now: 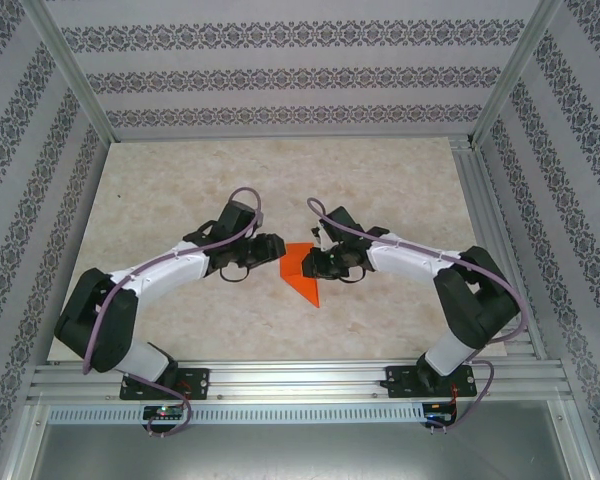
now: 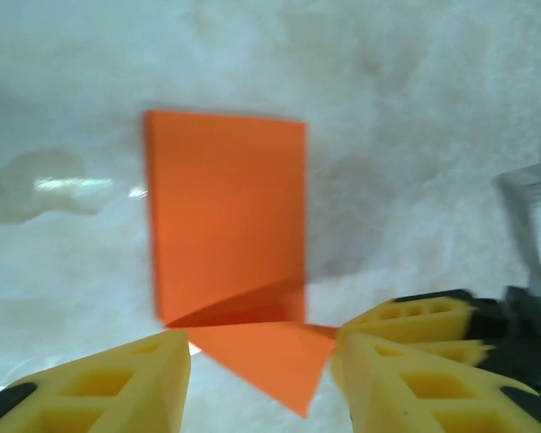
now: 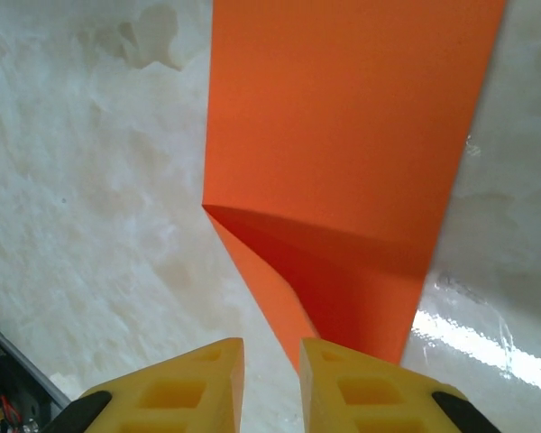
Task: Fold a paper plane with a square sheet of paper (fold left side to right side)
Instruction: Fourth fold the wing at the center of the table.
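Note:
The square sheet of paper [image 1: 300, 271] is bright orange and lies folded at the table's middle, one pointed end toward the near edge. In the left wrist view the paper [image 2: 225, 216] is a rectangle with a triangular flap folded out at its near end. My left gripper [image 2: 261, 374] is open, its yellow fingers [image 2: 99, 383] wide apart on either side of that flap's tip. My right gripper [image 3: 270, 379] is open by a narrow gap, with table showing between the pads. The paper [image 3: 343, 135] has a raised, curved flap whose tip runs under the right finger [image 3: 370, 388].
The marble-patterned table [image 1: 180, 190] is framed by aluminium rails [image 1: 300, 380] at the near edge and right side, with patterned walls around. Both arms meet at the middle: left gripper [image 1: 268, 250], right gripper [image 1: 316, 263]. Part of the other gripper [image 2: 532, 234] shows at the left wrist view's right edge.

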{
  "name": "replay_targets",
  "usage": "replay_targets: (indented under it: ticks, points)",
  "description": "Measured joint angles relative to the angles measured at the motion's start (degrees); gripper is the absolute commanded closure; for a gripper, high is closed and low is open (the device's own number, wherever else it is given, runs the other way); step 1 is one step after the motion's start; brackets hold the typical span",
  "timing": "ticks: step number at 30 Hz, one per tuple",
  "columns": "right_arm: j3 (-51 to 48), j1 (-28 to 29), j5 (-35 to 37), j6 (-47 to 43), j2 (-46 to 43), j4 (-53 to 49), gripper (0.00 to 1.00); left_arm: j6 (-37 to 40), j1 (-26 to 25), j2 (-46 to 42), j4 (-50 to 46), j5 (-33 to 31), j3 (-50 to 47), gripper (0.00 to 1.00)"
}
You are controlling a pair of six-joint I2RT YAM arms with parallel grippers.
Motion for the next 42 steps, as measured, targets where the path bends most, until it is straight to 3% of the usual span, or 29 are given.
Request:
replay_targets:
  ticks: [7,24,35,42]
  points:
    - [0.2,-1.5,0.5,-1.8,3.5,-0.2,0.77,-0.7,0.1,2.1,0.2,2.2,-2.4,0.43]
    - [1.6,-1.5,2.4,-3.0,5.9,-1.9,0.77,-3.3,-0.3,11.1,6.9,7.1,-2.2,0.54]
    - [1.6,-1.5,2.8,-4.0,6.2,-2.5,0.77,-4.6,-1.9,13.6,8.2,7.9,-0.7,0.66]
    - [1.7,-1.5,2.9,-4.0,6.7,-2.7,0.77,-4.8,-2.0,13.7,8.8,7.9,-0.4,0.80]
